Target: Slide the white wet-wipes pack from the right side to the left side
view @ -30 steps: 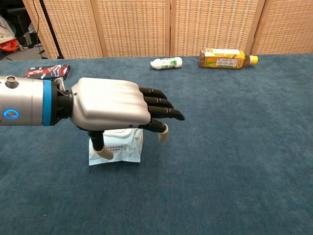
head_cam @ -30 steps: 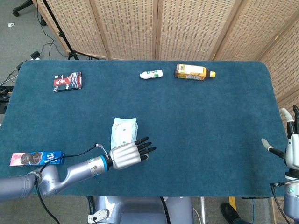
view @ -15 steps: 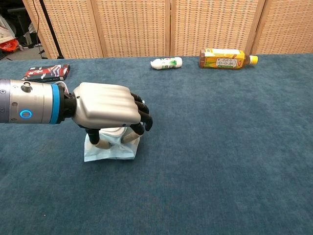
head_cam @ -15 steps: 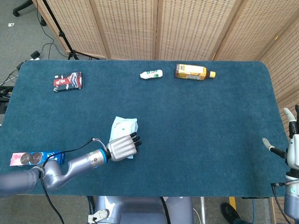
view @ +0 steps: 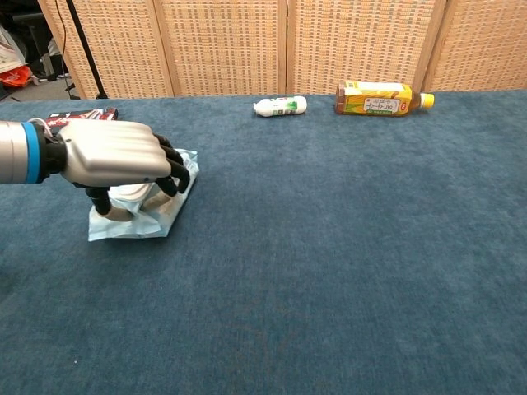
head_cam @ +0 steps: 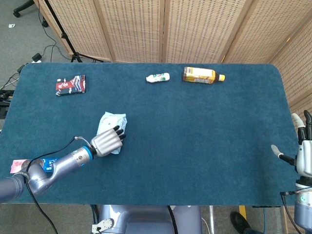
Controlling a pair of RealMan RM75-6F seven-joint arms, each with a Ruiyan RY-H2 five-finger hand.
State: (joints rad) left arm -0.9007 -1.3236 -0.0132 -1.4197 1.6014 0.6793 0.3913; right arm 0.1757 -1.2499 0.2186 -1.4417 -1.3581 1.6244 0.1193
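The white wet-wipes pack (head_cam: 110, 124) (view: 138, 220) lies flat on the blue table (head_cam: 195, 136), left of centre about midway between front and back. My left hand (head_cam: 106, 141) (view: 115, 156) rests on top of it, fingers curled down over its right end and pressing on it; most of the pack is hidden under the hand in the chest view. My right hand (head_cam: 302, 156) hangs at the table's right edge, fingers apart, holding nothing, and only the head view shows it.
A small white bottle (head_cam: 158, 77) (view: 280, 105) and a yellow juice bottle (head_cam: 202, 75) (view: 381, 98) lie at the back. A red-black packet (head_cam: 70, 85) (view: 78, 120) sits at the back left. A blue cookie pack (head_cam: 29, 165) lies by the front left edge.
My left hand came down onto the pack, curled its fingers over it and dragged it leftward across the table. The right hand has barely moved.
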